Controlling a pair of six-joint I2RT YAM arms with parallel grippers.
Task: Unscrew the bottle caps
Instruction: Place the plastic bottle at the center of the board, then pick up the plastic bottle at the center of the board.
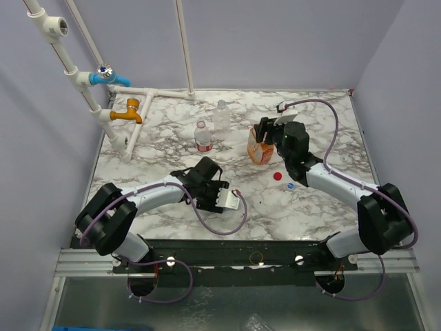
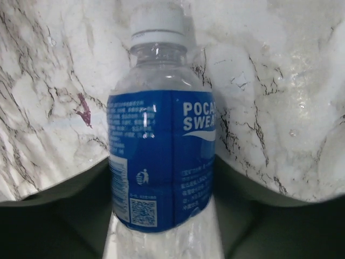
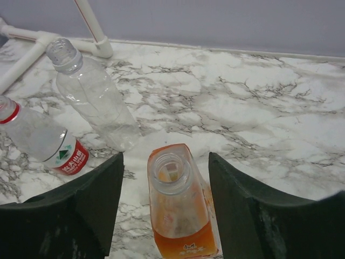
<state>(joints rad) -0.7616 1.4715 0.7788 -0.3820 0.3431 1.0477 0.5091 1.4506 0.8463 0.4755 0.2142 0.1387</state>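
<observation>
My left gripper (image 2: 161, 167) is closing around the blue-labelled bottle (image 2: 161, 162), with a finger at each side of the label. A white cap (image 2: 157, 24) sits on that bottle's neck. In the top view the left gripper (image 1: 207, 181) hides this bottle. My right gripper (image 3: 165, 156) is open above the squat orange bottle (image 3: 180, 216), a finger standing off each side of its uncapped neck. A red cap (image 1: 278, 176) and a blue-and-white cap (image 1: 290, 185) lie loose on the marble beside the right arm. The red-labelled bottle (image 1: 202, 136) and the plain bottle (image 1: 221, 116) stand further back.
White pipes with a blue tap (image 1: 105, 76) and an orange tap (image 1: 129, 112) run along the back left. A white upright pipe (image 1: 185, 48) rises at the back wall. Purple walls close in the marble table (image 1: 324, 131) on three sides.
</observation>
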